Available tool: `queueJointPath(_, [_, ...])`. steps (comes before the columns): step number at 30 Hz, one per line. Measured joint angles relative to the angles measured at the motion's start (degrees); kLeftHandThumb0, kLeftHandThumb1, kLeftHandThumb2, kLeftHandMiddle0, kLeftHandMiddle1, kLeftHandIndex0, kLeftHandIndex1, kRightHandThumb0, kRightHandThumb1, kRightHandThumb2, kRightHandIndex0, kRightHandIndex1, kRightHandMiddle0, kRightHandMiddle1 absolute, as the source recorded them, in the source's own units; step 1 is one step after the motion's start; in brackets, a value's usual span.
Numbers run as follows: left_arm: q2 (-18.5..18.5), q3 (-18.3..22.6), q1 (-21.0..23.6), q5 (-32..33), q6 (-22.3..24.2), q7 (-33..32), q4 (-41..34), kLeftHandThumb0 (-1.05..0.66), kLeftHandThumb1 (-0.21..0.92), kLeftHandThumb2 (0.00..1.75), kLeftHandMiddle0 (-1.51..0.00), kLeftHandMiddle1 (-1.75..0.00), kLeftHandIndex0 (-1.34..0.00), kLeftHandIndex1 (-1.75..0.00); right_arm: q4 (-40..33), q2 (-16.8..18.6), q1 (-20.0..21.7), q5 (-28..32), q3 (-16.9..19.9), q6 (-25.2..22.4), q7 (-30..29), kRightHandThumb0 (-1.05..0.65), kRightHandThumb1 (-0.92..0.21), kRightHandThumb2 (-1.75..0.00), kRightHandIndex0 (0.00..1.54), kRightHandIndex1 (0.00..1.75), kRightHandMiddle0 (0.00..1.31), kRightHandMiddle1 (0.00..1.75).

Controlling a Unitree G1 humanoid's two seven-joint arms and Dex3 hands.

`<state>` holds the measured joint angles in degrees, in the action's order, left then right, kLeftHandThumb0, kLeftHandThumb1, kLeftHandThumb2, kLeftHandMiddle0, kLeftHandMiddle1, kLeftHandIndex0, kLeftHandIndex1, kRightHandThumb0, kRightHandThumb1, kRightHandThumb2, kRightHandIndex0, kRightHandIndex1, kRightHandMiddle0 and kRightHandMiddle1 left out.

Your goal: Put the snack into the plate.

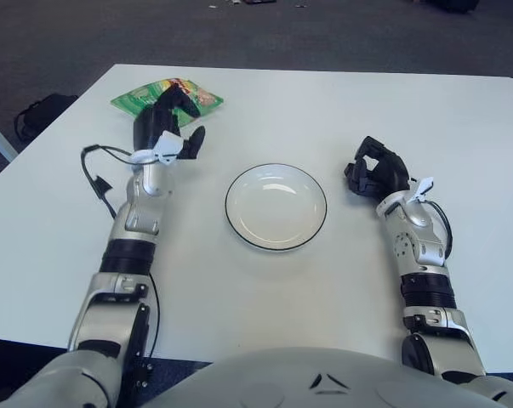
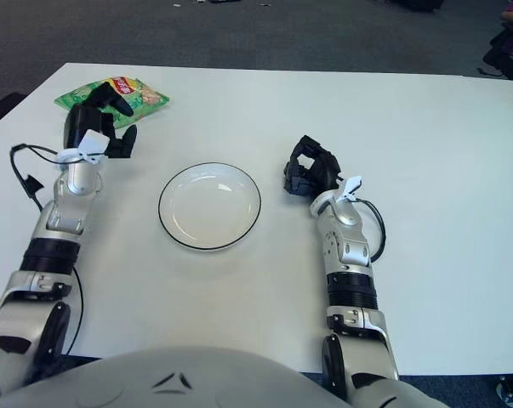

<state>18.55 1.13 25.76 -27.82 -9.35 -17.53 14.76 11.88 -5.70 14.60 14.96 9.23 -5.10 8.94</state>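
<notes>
The chip bag [image 1: 185, 92], green with a red logo, lies flat at the far left of the white table [image 1: 341, 280], well apart from the plate [image 1: 276, 206], which sits empty in the middle. The left hand [image 1: 162, 125] is right over the near edge of the bag, fingers [image 1: 196, 138] spread and gripping nothing; whether it touches the bag, I cannot tell. The right hand [image 1: 376, 174] shows to the right of the plate, near it but apart, fingers curled in with nothing held. Both forearms stretch out over the table from the near edge.
</notes>
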Motion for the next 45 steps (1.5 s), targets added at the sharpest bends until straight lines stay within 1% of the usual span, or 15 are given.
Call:
queueJointPath(6, [2.81, -2.12, 4.62, -5.09, 0.97, -2.29, 5.05, -0.46, 0.37, 1.25, -1.12, -1.75, -0.57, -1.75, 0.79, -0.03, 0.38, 0.0, 0.1, 0.52, 0.11, -0.54, -0.17, -1.49, 1.26, 1.75, 0.73, 1.75])
queueJointPath(7, [3.36, -2.41, 5.34, -5.83, 0.99, -2.68, 6.12, -0.45, 0.41, 1.2, -0.99, -1.75, -0.54, -1.75, 0.9, -0.03, 0.44, 0.0, 0.07, 0.62, 0.16, -0.54, -0.18, -1.49, 1.26, 1.75, 0.73, 1.75])
queueJointPath(11, [5.22, -3.7, 9.06, -7.65, -0.07, -5.17, 12.64, -0.42, 0.52, 1.06, -0.61, -1.73, -0.45, -1.75, 1.33, -0.03, 0.55, 0.02, 0.09, 0.91, 0.61, -0.54, -0.18, -1.49, 1.26, 1.75, 0.73, 1.75])
queueJointPath(12, [5.61, -3.96, 10.27, -7.79, -0.54, -5.77, 14.97, -0.41, 0.56, 1.01, -0.57, -1.7, -0.42, -1.75, 1.34, -0.04, 0.6, 0.03, 0.11, 1.03, 0.71, -0.54, -0.18, -1.49, 1.26, 1.75, 0.73, 1.75])
queueJointPath(13, [5.91, -4.21, 11.34, -7.9, -1.12, -6.26, 17.24, -0.39, 0.67, 0.86, -0.48, -1.62, -0.35, -1.75, 1.34, -0.05, 0.62, 0.04, 0.12, 1.12, 0.77, -0.54, -0.18, -1.49, 1.26, 1.75, 0.73, 1.75])
queueJointPath(16, [6.83, -5.27, 14.91, -8.24, -2.71, -7.72, 24.8, -0.37, 0.83, 0.64, -0.35, -1.49, -0.25, -1.75, 1.58, -0.04, 0.64, 0.04, 0.11, 1.44, 1.05, -0.54, -0.18, -1.49, 1.26, 1.75, 0.73, 1.75])
queueJointPath(18, [7.45, -6.39, 17.19, -8.65, -3.59, -8.56, 29.45, -0.36, 0.87, 0.58, -0.28, -1.4, -0.22, -1.75, 1.93, -0.03, 0.69, 0.04, 0.1, 1.62, 1.26, -0.54, -0.18, -1.49, 1.26, 1.75, 0.73, 1.75])
queueJointPath(20, [8.03, -7.52, 18.86, -8.98, -3.89, -9.07, 32.63, -0.55, 0.87, 0.67, -0.18, -1.26, -0.09, -1.48, 2.15, -0.04, 0.76, 0.04, 0.11, 1.72, 1.53, -0.54, -0.18, -1.49, 1.26, 1.75, 0.73, 1.75])
queueJointPath(23, [8.91, -9.61, 21.41, -9.98, -4.18, -9.64, 37.17, -0.66, 0.87, 0.71, -0.11, -1.15, -0.03, -1.27, 2.59, -0.05, 0.88, 0.05, 0.12, 1.84, 2.01, -0.54, -0.18, -1.49, 1.26, 1.75, 0.73, 1.75])
queueJointPath(26, [9.47, -12.18, 24.47, -11.55, -3.95, -10.5, 42.16, -0.74, 0.9, 0.74, -0.08, -1.1, -0.01, -1.14, 3.09, -0.05, 0.98, 0.08, 0.15, 1.82, 2.43, -0.54, -0.18, -1.48, 1.26, 1.75, 0.73, 1.75])
queueJointPath(29, [9.77, -15.18, 27.81, -13.87, -2.38, -11.75, 47.41, -0.84, 0.92, 0.89, -0.08, -1.06, 0.0, -1.01, 3.32, -0.03, 0.98, 0.09, 0.15, 1.64, 2.63, -0.54, -0.18, -1.48, 1.26, 1.75, 0.73, 1.75])
queueJointPath(34, [10.07, -19.26, 31.18, -16.54, 1.09, -13.22, 52.64, -0.91, 0.92, 1.05, -0.03, -0.94, 0.0, -0.87, 3.36, 0.26, 0.61, 0.08, 0.18, 1.67, 2.7, -0.53, -0.19, -1.48, 1.26, 1.75, 0.72, 1.75])
queueJointPath(36, [10.03, -20.42, 31.96, -17.04, 2.82, -13.12, 53.99, -0.92, 0.92, 1.1, -0.02, -0.83, 0.0, -0.84, 3.29, 0.43, 0.42, 0.06, 0.15, 1.85, 2.56, -0.53, -0.19, -1.47, 1.26, 1.75, 0.72, 1.75])
queueJointPath(41, [9.65, -22.02, 32.86, -16.99, 6.33, -11.39, 56.79, -0.94, 0.92, 1.18, 0.0, -0.63, 0.0, -0.8, 2.96, 0.58, 0.06, 0.01, -0.06, 2.79, 2.08, -0.53, -0.19, -1.47, 1.26, 1.75, 0.72, 1.75])
queueJointPath(45, [9.4, -22.69, 32.89, -16.56, 7.76, -9.85, 58.33, -0.95, 0.92, 1.21, 0.0, -0.57, 0.0, -0.79, 2.75, 0.69, -0.26, 0.01, -0.18, 3.51, 1.88, -0.54, -0.19, -1.48, 1.26, 1.75, 0.72, 1.75])
